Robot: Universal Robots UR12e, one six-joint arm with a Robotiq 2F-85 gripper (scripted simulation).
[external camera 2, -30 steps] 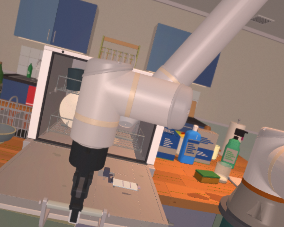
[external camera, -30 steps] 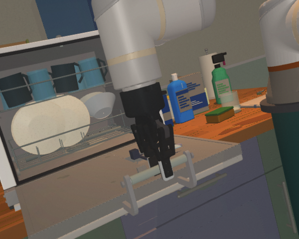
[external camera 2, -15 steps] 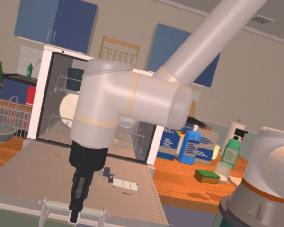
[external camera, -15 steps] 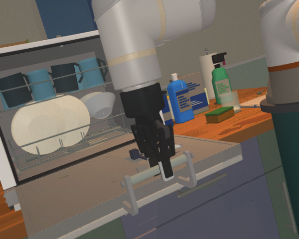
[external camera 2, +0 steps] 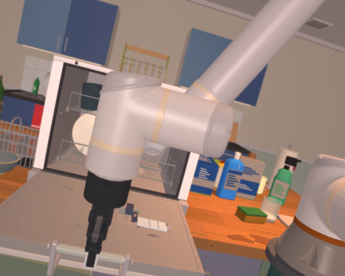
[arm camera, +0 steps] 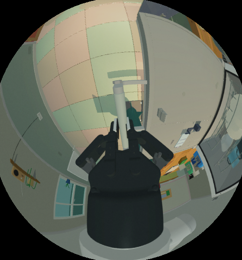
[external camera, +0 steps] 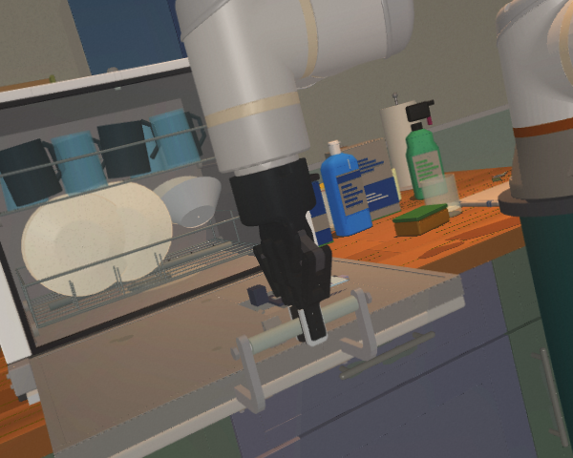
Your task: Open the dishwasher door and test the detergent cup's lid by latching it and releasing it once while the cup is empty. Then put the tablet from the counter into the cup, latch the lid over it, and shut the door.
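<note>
The dishwasher door's pale bar handle (external camera: pixel 297 325) (external camera 2: pixel 77 252) (arm camera: pixel 119 106) runs along the front edge of the lowered door, and my gripper (external camera: pixel 310 329) (external camera 2: pixel 91 259) (arm camera: pixel 121 126) is closed on it near its middle. The door (external camera: pixel 188 345) (external camera 2: pixel 86 214) lies flat and open. The detergent cup (external camera 2: pixel 152 223) (arm camera: pixel 182 140) sits on the door's inner face with a dark latch (external camera: pixel 257 295) (external camera 2: pixel 132 211) beside it. I cannot tell whether its lid is latched. I cannot make out the tablet on the counter.
Behind the door, the open dishwasher (external camera: pixel 109 197) holds mugs, plates and a bowl in its racks. On the orange counter to the right stand a blue bottle (external camera: pixel 345 190), boxes, a green spray bottle (external camera: pixel 423 158), a sponge (external camera: pixel 420 219) and a glass. The arm's base (external camera: pixel 548 148) stands far right.
</note>
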